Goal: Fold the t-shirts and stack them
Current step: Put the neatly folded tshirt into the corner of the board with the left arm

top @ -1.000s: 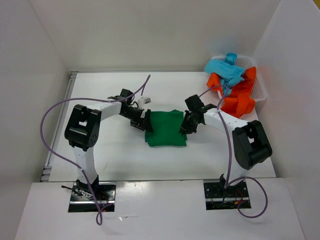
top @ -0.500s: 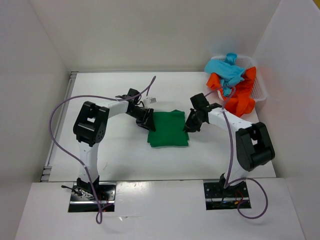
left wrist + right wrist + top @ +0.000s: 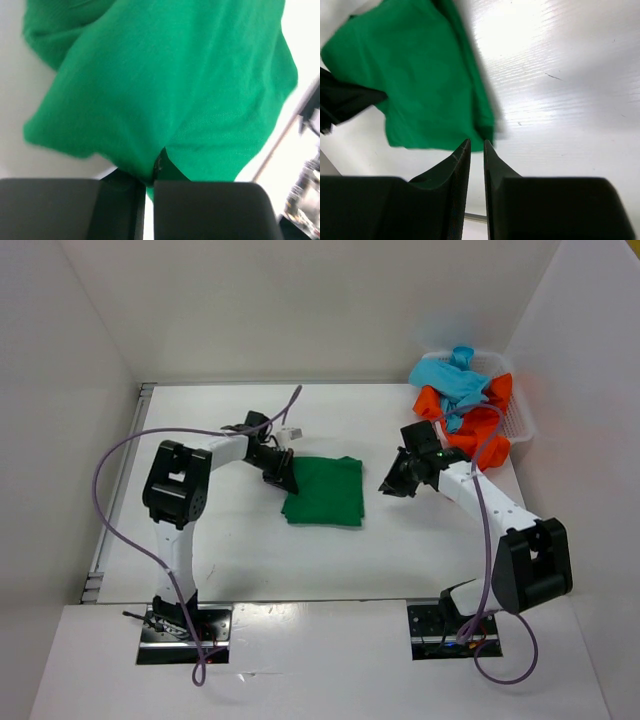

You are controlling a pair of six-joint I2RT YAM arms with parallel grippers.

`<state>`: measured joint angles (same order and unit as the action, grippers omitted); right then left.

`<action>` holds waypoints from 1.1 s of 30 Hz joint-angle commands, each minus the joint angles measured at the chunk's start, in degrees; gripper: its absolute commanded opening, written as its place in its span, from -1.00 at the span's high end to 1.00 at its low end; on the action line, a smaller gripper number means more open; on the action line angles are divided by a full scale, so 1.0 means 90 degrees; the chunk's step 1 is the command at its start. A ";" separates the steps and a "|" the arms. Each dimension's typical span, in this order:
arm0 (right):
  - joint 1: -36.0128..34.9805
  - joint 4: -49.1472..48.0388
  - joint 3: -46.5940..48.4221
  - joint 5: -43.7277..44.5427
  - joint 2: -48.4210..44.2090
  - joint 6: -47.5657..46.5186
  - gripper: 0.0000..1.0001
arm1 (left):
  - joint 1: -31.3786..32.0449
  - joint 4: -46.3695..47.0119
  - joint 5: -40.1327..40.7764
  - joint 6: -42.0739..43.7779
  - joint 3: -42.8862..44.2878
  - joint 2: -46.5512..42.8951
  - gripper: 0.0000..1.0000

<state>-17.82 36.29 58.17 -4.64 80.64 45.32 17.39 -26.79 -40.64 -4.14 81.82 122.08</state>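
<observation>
On the left, the left gripper (image 3: 283, 472) reaches in low over the white table (image 3: 220, 550), its claw pressed together on the left edge of the dark green folded cloth t-shirt (image 3: 325, 492). I take that pinch as a way to drag or straighten the neat square, or to lift the edge for one more fold. The green t-shirt lies flat near the middle of the table, between the two arms.

To its right, the right gripper (image 3: 395, 483) hangs just clear of the shirt, touching no cloth; it seems to be keeping out of the way. Farther right, at the back corner, the white plastic mesh basket (image 3: 522, 420) holds the turquoise-blue t-shirt (image 3: 450, 378) bunched on top of the bright orange-red t-shirt (image 3: 480, 445), which spills over the rim. Both are unfolded, so most of the job remains.

The overhead view cannot show inside either claw. The left wrist view settles it: green cloth is nipped between the two black fingers (image 3: 120, 200). The right wrist view shows its fingers (image 3: 457, 165) drawn nearly together, a thin slit between them, nothing in it, and the shirt's right edge just ahead.
</observation>
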 commanded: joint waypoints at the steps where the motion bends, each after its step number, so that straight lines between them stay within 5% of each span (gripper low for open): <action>1: 0.0037 0.0225 0.0012 0.0174 -0.0336 -0.0123 0.58 | -0.0914 -0.0158 0.1663 0.1043 0.0058 0.0019 1.00; 9: 0.0037 0.0342 0.0137 0.0174 -0.0337 -0.0329 0.58 | -0.1989 -0.0783 0.2836 0.2383 0.0731 -0.0050 1.00; 21: 0.0037 0.0527 0.0606 0.0057 0.0296 -0.0592 0.60 | -0.3815 -0.0891 0.4242 0.3263 0.3026 0.1532 1.00; 29: -0.0041 0.0811 0.0939 0.0057 0.0697 -0.0767 0.60 | -0.4129 -0.1007 0.4692 0.3478 0.5047 0.2811 1.00; 33: -0.0158 0.1094 0.1250 0.0204 0.0961 -0.0768 0.62 | -0.4188 -0.1739 0.4692 0.3409 0.6997 0.4038 1.00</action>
<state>-18.24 43.16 65.63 -3.99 88.18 39.44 -19.62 -37.23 -0.56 25.54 137.80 149.88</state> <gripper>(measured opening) 0.191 0.044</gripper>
